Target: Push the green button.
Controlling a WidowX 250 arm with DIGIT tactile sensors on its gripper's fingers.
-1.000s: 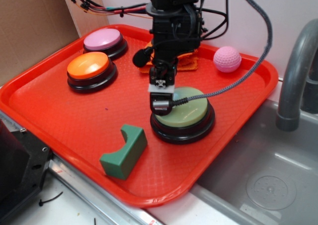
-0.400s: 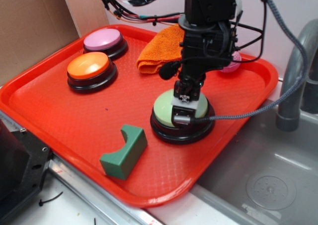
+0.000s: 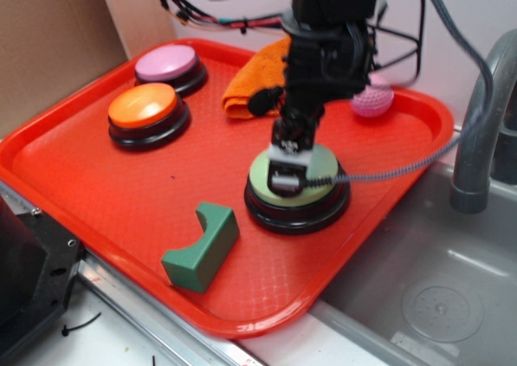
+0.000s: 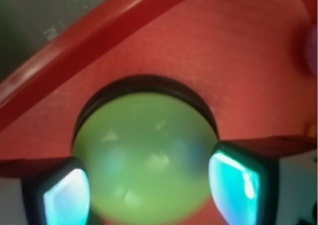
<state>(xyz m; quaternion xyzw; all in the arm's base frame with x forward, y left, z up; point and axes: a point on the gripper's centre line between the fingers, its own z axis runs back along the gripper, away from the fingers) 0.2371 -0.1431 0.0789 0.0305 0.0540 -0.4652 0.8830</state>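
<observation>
The green button (image 3: 320,169) is a pale sage dome on a black base, right of the middle of the red tray (image 3: 73,180). My gripper (image 3: 285,180) points down onto the dome's left-centre, and its tip seems to touch the cap. In the wrist view the green button (image 4: 144,150) fills the middle, very close and blurred. My gripper (image 4: 149,190) stands open, its two fingers (image 4: 233,183) wide apart on either side of the dome, holding nothing.
On the tray also sit an orange button (image 3: 144,107), a pink button (image 3: 166,63), a dark green notched block (image 3: 202,245), an orange cloth (image 3: 246,83) and a pink ball (image 3: 373,99). A sink (image 3: 428,293) and grey faucet (image 3: 477,140) lie to the right.
The gripper moved from the dome's left edge rightward over the button, then settled back near its centre. The arm's shift uncovered the orange cloth.
</observation>
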